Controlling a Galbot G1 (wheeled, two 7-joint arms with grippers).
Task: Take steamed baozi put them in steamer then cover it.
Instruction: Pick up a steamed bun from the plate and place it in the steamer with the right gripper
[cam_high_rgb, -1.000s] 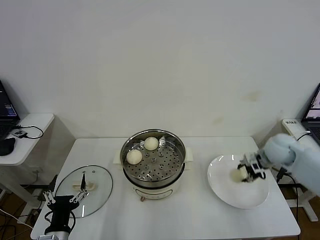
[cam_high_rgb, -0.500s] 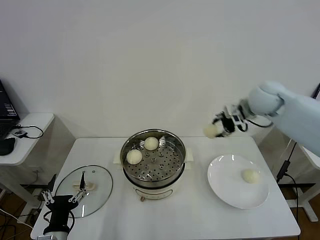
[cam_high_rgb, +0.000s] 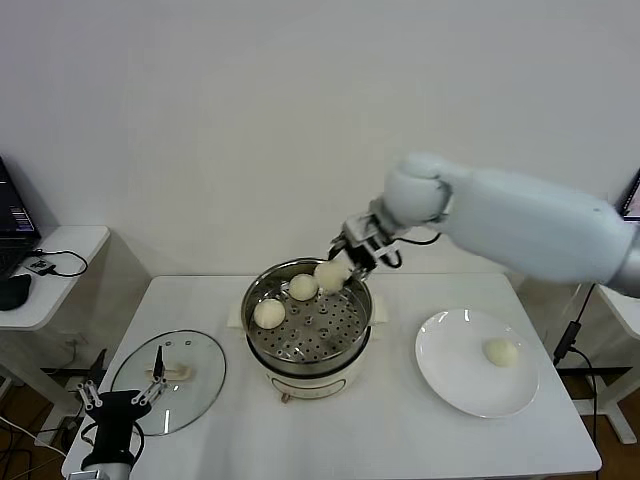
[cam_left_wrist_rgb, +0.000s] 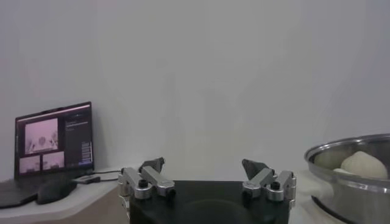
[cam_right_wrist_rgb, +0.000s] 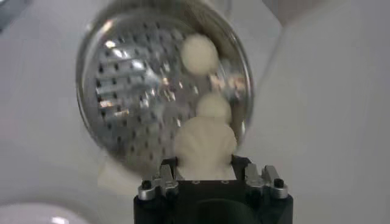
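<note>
While the right gripper (cam_high_rgb: 345, 262) hangs over the far right rim of the steamer (cam_high_rgb: 306, 316), its fingers are clamped on a third baozi (cam_high_rgb: 331, 275), which is not yet set down. The right wrist view shows the same bun (cam_right_wrist_rgb: 205, 143) pressed between the two fingers, with the perforated tray below it.

Two baozi already lie on the tray: one at the left side (cam_high_rgb: 268, 313) and one toward the back (cam_high_rgb: 302, 287). A fourth baozi (cam_high_rgb: 501, 351) waits alone on the white plate (cam_high_rgb: 450, 380), at the right part of the table (cam_high_rgb: 390, 440), well apart from the steamer.

The cover (cam_high_rgb: 168, 382) lies flat on the table to the left of the steamer, with its handle up. The left gripper (cam_high_rgb: 120, 400) hovers above the near edge of the cover, and its fingers are apart and hold nothing; the left wrist view shows them spread (cam_left_wrist_rgb: 207, 176).

I judge that about half of the task is done. The held bun must be released inside the pot, then the last bun must be brought from the plate, and finally the cover must be placed on the steamer. The cover step is not started.
</note>
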